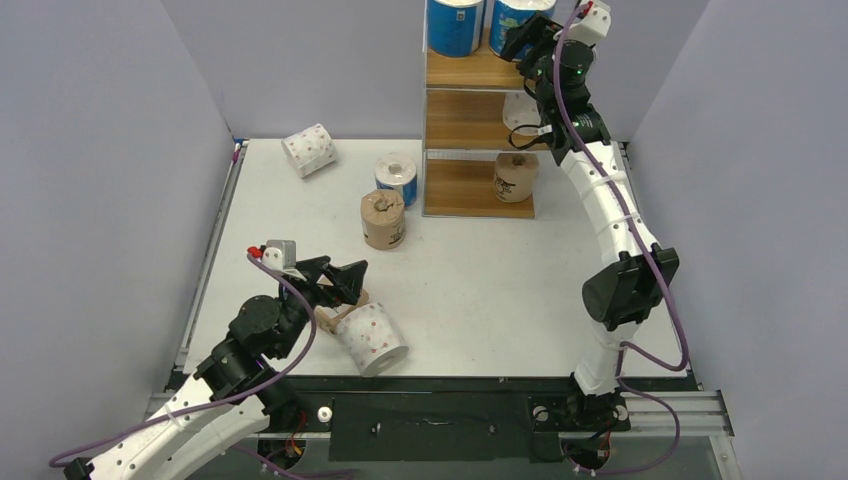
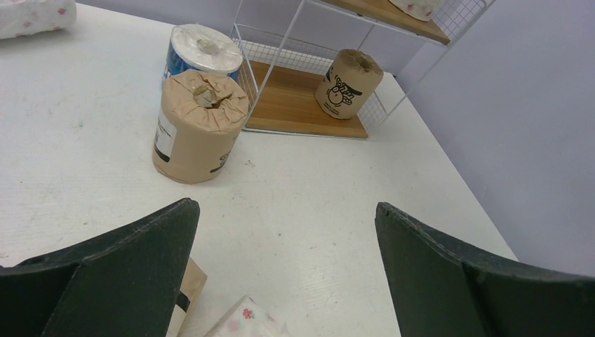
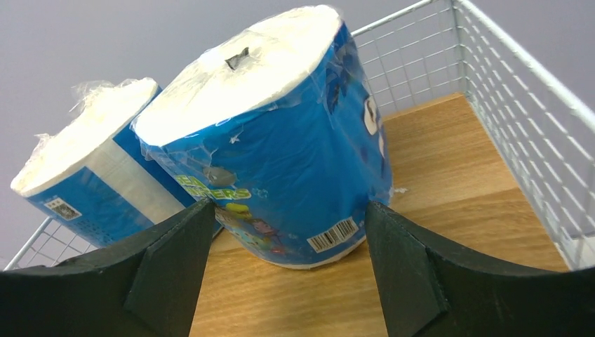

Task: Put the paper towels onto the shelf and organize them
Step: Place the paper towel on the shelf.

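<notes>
Wood and white wire make up the shelf (image 1: 470, 72), which stands at the far edge of the bench (image 1: 480, 290). On its top board two paper towels stand side by side, the right blue roll (image 3: 281, 140) and the left blue roll (image 3: 91, 168). A shelved dotted roll (image 1: 520, 110) sits on the middle board and a shelved kraft roll (image 1: 515, 177) on the bottom one.

Just left of the shelf, a third blue roll (image 1: 396, 178) stands behind a standing kraft roll (image 1: 383, 219), with a far dotted roll (image 1: 308, 150) on its side farther left. Well in front of the shelf, a near dotted roll (image 1: 371, 338) lies beside a half-hidden kraft roll (image 1: 333, 320).

The right pincer (image 3: 289, 207) is up at the top board, jaws wide, flanking the base of the right blue roll, which rests on the wood. Whether the tips touch its wrap cannot be told. The shelf's mesh wall runs close on that side.

The left pincer (image 1: 345, 280) hangs well above the half-hidden kraft roll, jaws spread wide and gripping nothing.
</notes>
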